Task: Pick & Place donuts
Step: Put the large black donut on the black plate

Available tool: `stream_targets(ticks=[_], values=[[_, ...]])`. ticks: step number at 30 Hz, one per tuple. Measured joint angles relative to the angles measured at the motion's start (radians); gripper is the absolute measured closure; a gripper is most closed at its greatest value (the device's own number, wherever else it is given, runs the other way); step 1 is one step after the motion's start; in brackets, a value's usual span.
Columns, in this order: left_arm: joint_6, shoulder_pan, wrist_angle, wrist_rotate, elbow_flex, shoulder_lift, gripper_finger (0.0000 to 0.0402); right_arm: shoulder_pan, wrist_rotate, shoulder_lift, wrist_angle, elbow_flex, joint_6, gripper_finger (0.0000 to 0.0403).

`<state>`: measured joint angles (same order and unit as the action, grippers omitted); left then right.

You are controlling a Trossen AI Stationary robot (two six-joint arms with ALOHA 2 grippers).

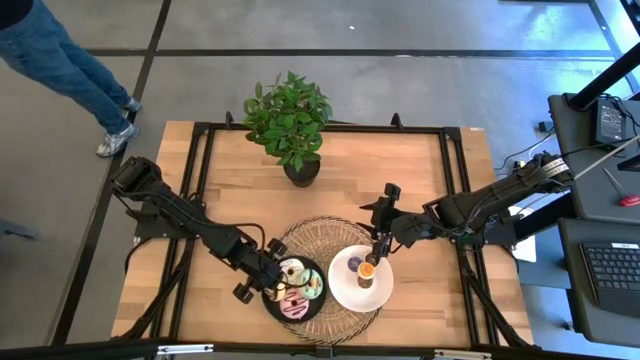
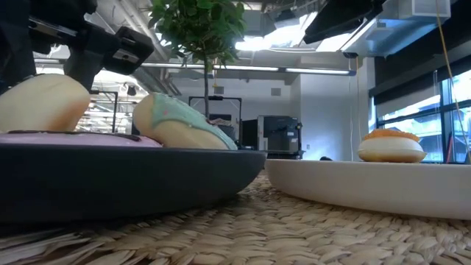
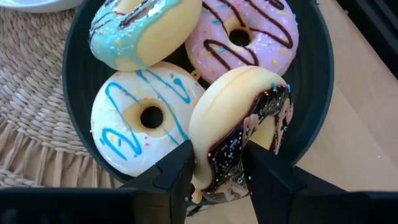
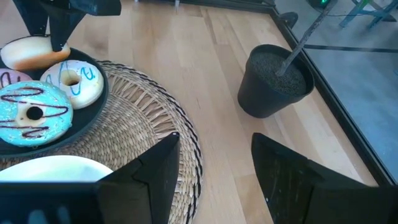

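Observation:
A black plate [image 1: 268, 302] holds the larger donuts: mint-green [image 3: 140, 31], pink [image 3: 249, 34], white with blue drizzle [image 3: 143, 118] and sprinkled chocolate [image 3: 239, 124]. My left gripper [image 3: 217, 152] is at the plate's left rim [image 1: 268, 275], shut on the chocolate donut. The white plate [image 1: 345, 292] beside it carries four minis: purple [image 1: 353, 264], orange [image 1: 367, 270] and two brown [image 1: 365, 284]. My right gripper [image 1: 378, 250] hovers over the white plate's far edge, open and empty [image 4: 214, 168]. Both plates rest on a round wicker mat [image 1: 325, 232]. My left gripper pinches the chocolate donut between its two fingers, across the ring's thickness at the edge nearest the plate's rim [image 3: 219, 177]. One finger [image 3: 177, 171] is on the plain cream underside, the other [image 3: 264, 174] on the iced face. The fingers slant down from the table's left. The donut stands on edge, tilted, against the white donut.
A potted plant [image 1: 290, 120] stands on the table's far middle, its black pot [image 4: 273, 81] just beyond the mat. Black frame rails [image 1: 455, 190] run along the table's sides. A person's legs [image 1: 60, 70] are on the floor past the far left corner.

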<state>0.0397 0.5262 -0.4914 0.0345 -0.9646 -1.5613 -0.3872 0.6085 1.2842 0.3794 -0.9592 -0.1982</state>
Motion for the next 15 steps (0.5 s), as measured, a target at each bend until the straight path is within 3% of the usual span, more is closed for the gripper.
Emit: stream_targets(ticks=[7, 15], values=[[-0.003, 0.000, 0.019, 0.045, 0.000, 0.000, 0.0268, 0.000, 0.000, 0.000, 0.000, 0.000, 0.000, 0.0202], [-0.010, -0.012, 0.053, 0.060, 0.000, 0.000, 0.0233, 0.000, 0.000, 0.000, 0.000, 0.000, 0.000, 0.0202]])
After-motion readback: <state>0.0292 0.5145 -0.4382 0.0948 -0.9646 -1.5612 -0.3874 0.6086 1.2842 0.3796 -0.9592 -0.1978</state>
